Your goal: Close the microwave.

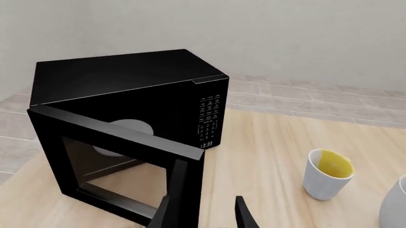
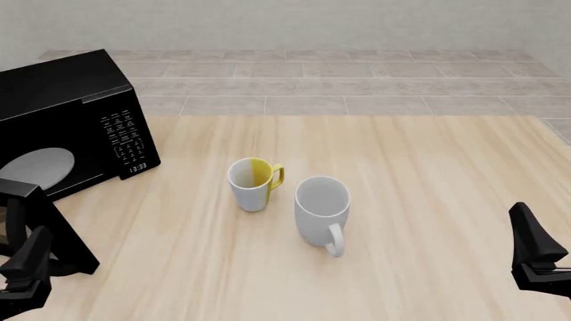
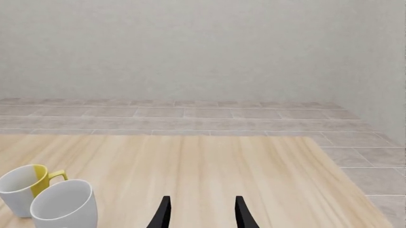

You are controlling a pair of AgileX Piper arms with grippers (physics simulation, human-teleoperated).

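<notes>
One microwave (image 1: 127,118) door beside left tool (image 1: 201,214)

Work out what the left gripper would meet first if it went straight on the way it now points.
Probably the open door of the microwave: in the left wrist view the left gripper has its fingers apart, one already at the door's free edge. Exact depth is unclear.

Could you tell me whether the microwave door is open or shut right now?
Open. The left wrist view shows the microwave door swung out, exposing the cavity and grey turntable.

Matte black, angular claw fingers (image 3: 163,212)
</notes>
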